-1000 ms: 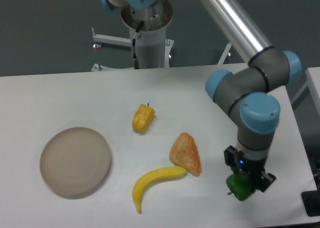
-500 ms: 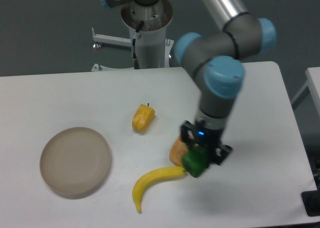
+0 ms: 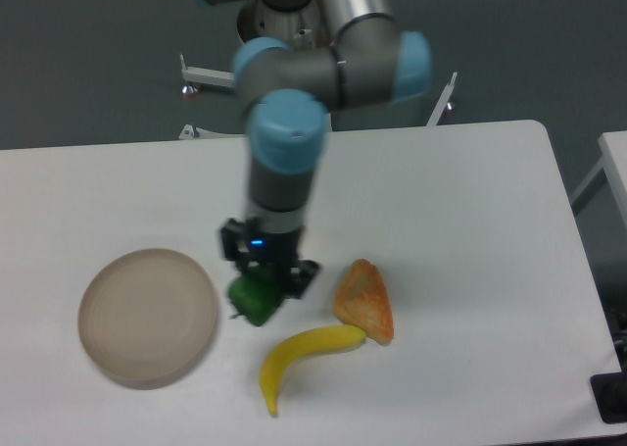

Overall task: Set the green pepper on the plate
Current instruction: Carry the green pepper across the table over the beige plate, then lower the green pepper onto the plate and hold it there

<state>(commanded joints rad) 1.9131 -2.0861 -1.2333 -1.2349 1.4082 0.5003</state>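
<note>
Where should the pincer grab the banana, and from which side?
Take the banana at its thick middle, from straight above, with the jaws across its narrow width. It lies flat and curved, with its upper end touching the orange wedge, so stay clear of that end.

green pepper (image 3: 253, 300) top hidden by claw (image 3: 267, 278)

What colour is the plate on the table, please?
Beige-tan, matte; the plate shows plainly in the fixed camera view.
</note>
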